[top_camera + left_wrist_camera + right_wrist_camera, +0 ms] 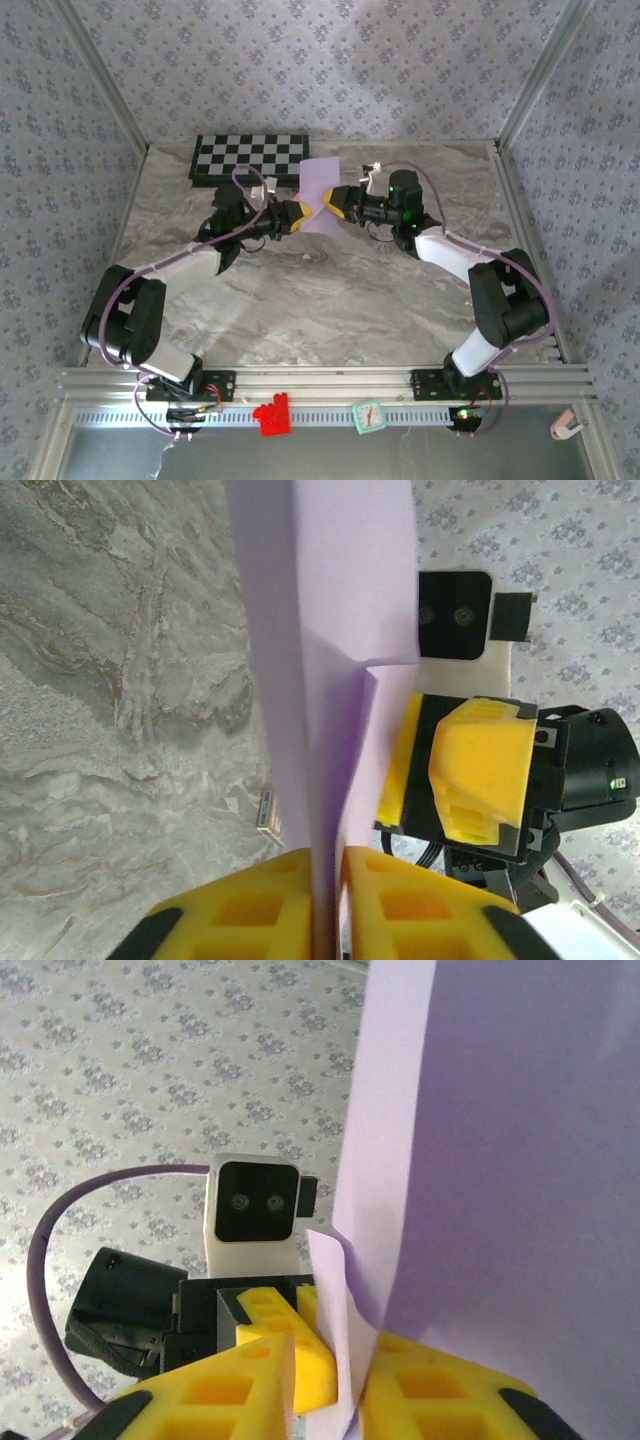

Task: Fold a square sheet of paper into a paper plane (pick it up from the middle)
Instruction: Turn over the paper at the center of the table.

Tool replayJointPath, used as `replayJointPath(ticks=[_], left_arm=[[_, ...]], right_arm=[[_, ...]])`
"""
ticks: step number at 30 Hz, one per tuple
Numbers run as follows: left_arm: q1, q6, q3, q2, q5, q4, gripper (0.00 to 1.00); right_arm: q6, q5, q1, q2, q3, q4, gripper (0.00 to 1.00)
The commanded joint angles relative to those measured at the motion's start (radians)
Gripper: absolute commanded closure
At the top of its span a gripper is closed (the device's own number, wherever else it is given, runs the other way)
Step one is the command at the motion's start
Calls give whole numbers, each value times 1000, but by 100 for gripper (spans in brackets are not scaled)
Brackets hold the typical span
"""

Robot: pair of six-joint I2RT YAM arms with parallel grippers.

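The pale-lavender sheet of paper [320,182] is folded and stands upright above the back middle of the marble table [330,290], between both grippers. My left gripper [303,213] reaches in from the left and is closing on the sheet partway up; in the left wrist view its yellow fingers [250,910] are on either side of the paper [330,630]. My right gripper [331,205] faces it from the right. In the right wrist view the right gripper [330,1375] has its jaws apart, with a loose flap of the paper [500,1110] hanging in the gap. The right gripper's fingers [480,770] sit just beside the sheet.
A black-and-white checkered board [250,155] lies at the back left, just behind the grippers. A red block [270,415] and a small green clock [368,417] sit on the front rail. Patterned walls and metal posts enclose the table. A small tag [267,810] lies on the marble.
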Motion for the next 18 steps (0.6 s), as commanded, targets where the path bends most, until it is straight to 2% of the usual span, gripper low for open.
replayJointPath(ticks=[1,5,9,14,18], left_arm=[[-5,79,41,4,-6,-62,88],[2,220,67,-11,-53,-268,93],[2,450,153,-37,-182,-628,93],[-43,721,341,-28,-534,-1105,93],[-98,792,461,12,-826,-1353,93]], right_arm=[[-50,35,-31,-32,-27,-106,68],[-154,136,-76,-97,-43,-307,57],[-274,255,-116,-172,-27,-530,47],[-386,420,-145,-247,-3,-733,36],[-407,480,-164,-289,-12,-775,34]])
